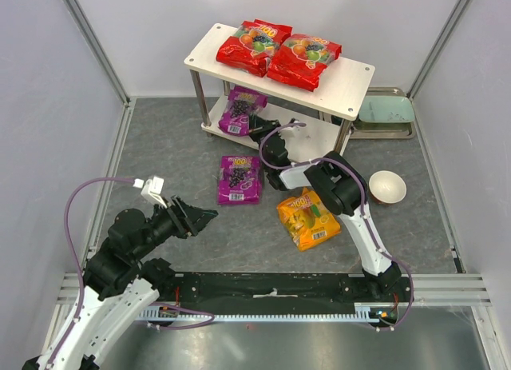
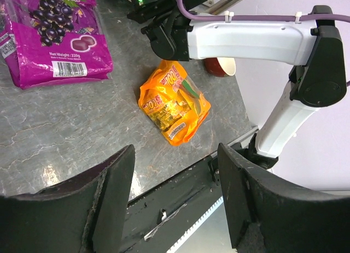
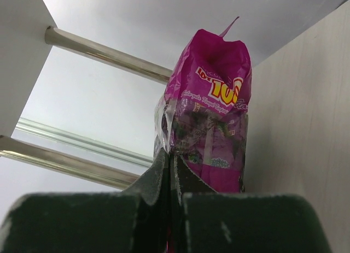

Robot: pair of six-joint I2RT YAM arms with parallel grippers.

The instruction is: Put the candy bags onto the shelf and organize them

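Two red candy bags (image 1: pixel 254 44) (image 1: pixel 303 60) lie on the top board of the cream-white shelf (image 1: pixel 351 89). My right gripper (image 1: pixel 254 129) is shut on the edge of a purple candy bag (image 1: pixel 241 110) (image 3: pixel 210 122) and holds it on the lower board. A second purple bag (image 1: pixel 240 179) (image 2: pixel 52 34) lies flat on the grey floor. The orange bag (image 1: pixel 308 219) (image 2: pixel 172 103) lies near my right arm. My left gripper (image 1: pixel 206 216) (image 2: pixel 175 204) is open and empty, over the grey floor.
A pale green metal tray (image 1: pixel 386 114) sits at the shelf's right. A white bowl (image 1: pixel 387 186) stands on the floor right of my right arm. White walls with metal rails enclose the table. A black rail (image 1: pixel 271 288) runs along the front.
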